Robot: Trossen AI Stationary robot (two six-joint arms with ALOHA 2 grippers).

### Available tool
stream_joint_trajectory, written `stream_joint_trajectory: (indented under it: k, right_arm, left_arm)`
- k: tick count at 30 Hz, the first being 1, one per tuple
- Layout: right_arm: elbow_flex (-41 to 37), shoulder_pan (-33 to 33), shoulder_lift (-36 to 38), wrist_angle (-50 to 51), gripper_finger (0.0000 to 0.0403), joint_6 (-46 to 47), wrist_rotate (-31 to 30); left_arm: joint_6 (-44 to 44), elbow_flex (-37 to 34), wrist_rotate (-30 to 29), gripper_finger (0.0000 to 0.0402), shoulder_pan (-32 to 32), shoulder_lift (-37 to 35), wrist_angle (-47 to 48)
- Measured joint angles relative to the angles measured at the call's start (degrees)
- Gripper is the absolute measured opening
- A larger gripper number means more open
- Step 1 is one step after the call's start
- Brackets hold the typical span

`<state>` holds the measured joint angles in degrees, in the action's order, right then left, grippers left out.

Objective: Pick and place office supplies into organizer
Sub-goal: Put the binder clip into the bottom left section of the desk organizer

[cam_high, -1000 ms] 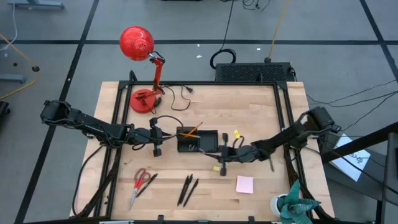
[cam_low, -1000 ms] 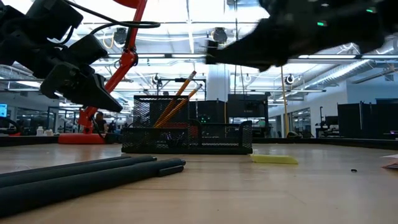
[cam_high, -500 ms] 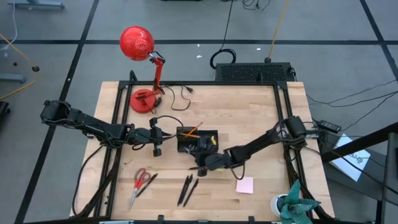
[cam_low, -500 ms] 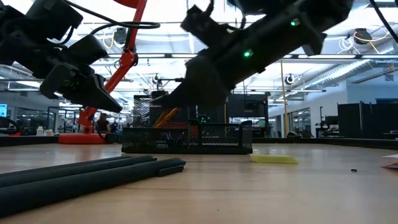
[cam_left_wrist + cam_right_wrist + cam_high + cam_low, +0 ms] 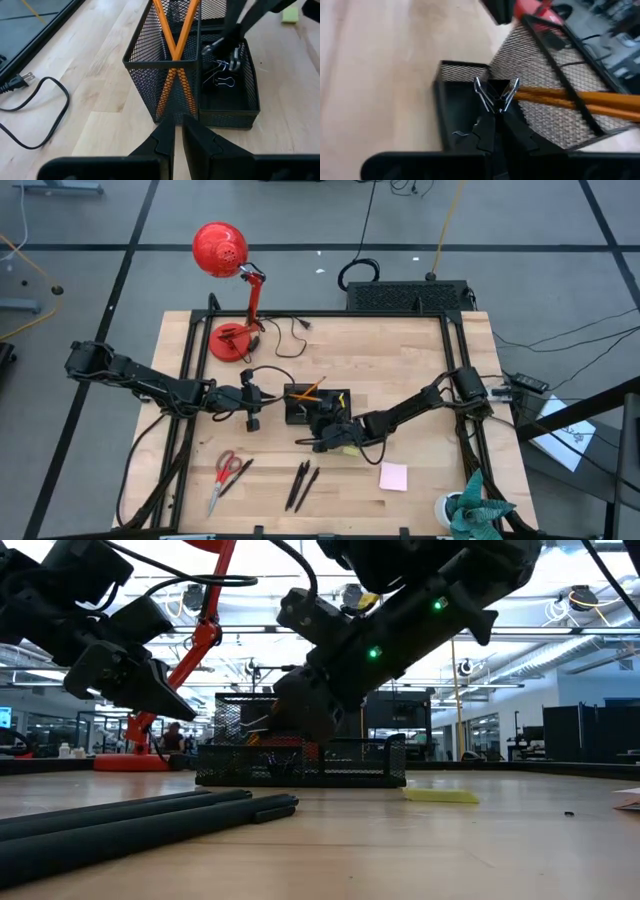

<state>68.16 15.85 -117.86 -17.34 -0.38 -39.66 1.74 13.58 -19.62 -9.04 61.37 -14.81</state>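
Since a second ago your right tool [image 5: 318,417] has moved a short way from just right of the organizer to sit over the black wire-mesh organizer [image 5: 316,405], with the right arm stretched across from the right edge. That tool is clenched on a small black binder clip [image 5: 495,93], held just above the organizer's low tray compartment [image 5: 227,102], where more black clips [image 5: 220,80] already lie. Two orange pencils [image 5: 172,55] stand crossed in the tall mesh cup beside that tray.

Your left tool [image 5: 252,420] hasn't shifted: it hangs just left of the organizer, fingers nearly together and grasping nothing.

Still on the light wooden table [image 5: 400,350]: red-handled scissors [image 5: 224,475] at front left, black pens [image 5: 302,483] near the front middle, a square pink sticky-note pad [image 5: 393,475] at front right, and a small yellow piece [image 5: 440,796] just right of the organizer. A red desk lamp [image 5: 225,290] stands at the back left corner.
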Motion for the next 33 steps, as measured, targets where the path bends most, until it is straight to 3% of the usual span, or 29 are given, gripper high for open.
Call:
stream_joint_trajectory:
  k: [10, 33]
  right_arm:
    - [0.0, -0.5, 0.1, 2.0, 0.0015, 2.7, 2.4]
    - [0.0, -0.4, 0.2, 1.7, 0.0084, 2.3, 2.4]
  left_arm:
    - [0.0, 0.0, 0.0, 0.0042, 0.0, 0.0, 0.0]
    - [0.0, 0.0, 0.0, 0.0042, 0.0, 0.0, 0.0]
